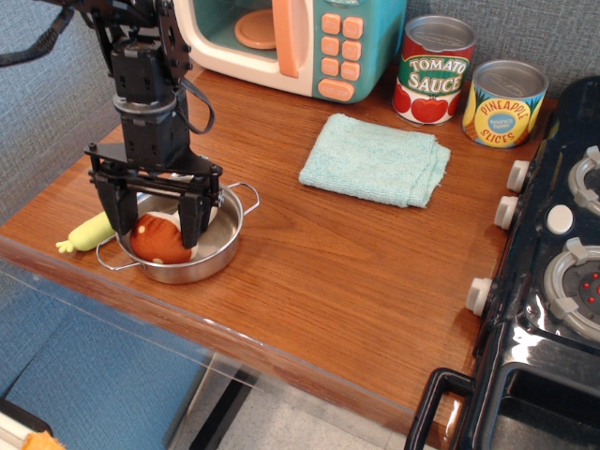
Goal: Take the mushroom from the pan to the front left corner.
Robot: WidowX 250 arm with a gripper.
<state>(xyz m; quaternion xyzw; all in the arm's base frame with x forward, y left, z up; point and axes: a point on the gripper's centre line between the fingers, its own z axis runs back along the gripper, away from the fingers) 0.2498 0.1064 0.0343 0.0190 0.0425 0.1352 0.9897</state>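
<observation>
You see the black gripper [155, 220] straddling the reddish-brown plush mushroom [159, 239] inside the shiny round steel pan [217, 251], fingers spread.

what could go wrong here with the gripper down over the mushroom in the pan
The gripper straddles the mushroom with its fingers low inside the pan; they might catch the rim and drag or tip the light pan when lifting. The cap is rounded and soft, so a shallow pinch could slip off. The yellow-green toy vegetable lies right beside the pan on the left, so a move toward the front left corner may knock it off the edge.
</observation>
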